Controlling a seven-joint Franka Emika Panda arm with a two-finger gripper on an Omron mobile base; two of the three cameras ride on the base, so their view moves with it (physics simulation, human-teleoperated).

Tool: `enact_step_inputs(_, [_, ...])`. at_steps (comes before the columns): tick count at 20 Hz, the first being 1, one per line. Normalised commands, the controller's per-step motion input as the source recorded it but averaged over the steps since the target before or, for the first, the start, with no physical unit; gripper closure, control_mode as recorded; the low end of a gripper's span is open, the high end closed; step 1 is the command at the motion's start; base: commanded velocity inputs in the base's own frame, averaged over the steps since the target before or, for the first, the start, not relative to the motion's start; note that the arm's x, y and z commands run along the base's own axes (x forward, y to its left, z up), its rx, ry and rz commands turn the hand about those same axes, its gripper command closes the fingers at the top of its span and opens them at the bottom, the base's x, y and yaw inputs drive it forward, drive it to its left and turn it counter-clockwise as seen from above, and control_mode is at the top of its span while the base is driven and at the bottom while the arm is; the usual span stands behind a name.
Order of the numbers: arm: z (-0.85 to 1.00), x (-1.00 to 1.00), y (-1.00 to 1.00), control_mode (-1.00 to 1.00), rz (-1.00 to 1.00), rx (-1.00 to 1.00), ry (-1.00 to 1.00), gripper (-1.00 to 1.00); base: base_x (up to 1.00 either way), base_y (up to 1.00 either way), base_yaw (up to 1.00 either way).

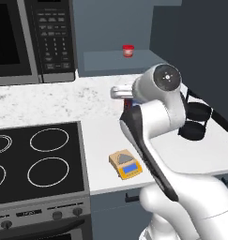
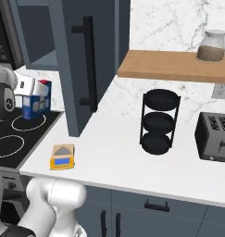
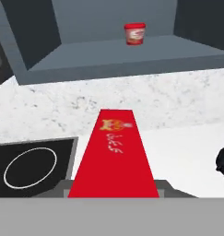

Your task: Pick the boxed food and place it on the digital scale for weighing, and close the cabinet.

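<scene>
The hand (image 2: pixel 31 95) is clamped on the boxed food (image 2: pixel 36 102), which hangs in the air above the counter, clear of every surface. In the right base view the carton's blue side and white panel show just right of the arm's round joint, with the cooktop rings lower in the picture. In the hand view the red face of the carton (image 3: pixel 114 154) runs up from the bottom edge, tapering toward the wall, and hides the fingertips.

Taking the digital scale (image 1: pixel 126 164) as the landmark: it sits on the white counter (image 2: pixel 132 152) close to the front edge and just beside the seam where the counter meets the black stove (image 1: pixel 35 159). The carton is held behind the scale and toward the stove side, well above it. Bare counter lies open behind the scale as far as the marble wall.

The cabinet (image 1: pixel 115 61) stands open beyond the scale, its shelf lip facing the counter. A small red-and-white cup (image 3: pixel 134 33) stands deep on that shelf, apart from the lip. The cabinet door (image 2: pixel 88 60) with its black bar handle juts out over the counter, its lower edge behind the scale and to its right. Farther right of the scale, past the door, a black three-tier rack (image 2: pixel 159 122) stands on open counter, then a toaster (image 2: pixel 215 136).
</scene>
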Motion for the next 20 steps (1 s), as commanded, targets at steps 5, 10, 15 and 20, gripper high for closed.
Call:
enact_step_inputs(5, [-0.68,0.16,0.04,-1.00,0.46,-0.01,0.00,1.00,0.00,0.00,0.00])
enact_step_inputs(10, [-0.72,0.39,0.10,-1.00,0.45,0.00,0.00,1.00,0.00,0.00,0.00])
enact_step_inputs(15, [-0.37,0.46,0.01,-1.00,0.25,0.00,-0.04,1.00,0.00,0.00,0.00])
enact_step_inputs(20, [-0.31,0.44,-0.04,-1.00,0.15,0.00,-0.10,1.00,0.00,0.00,0.00])
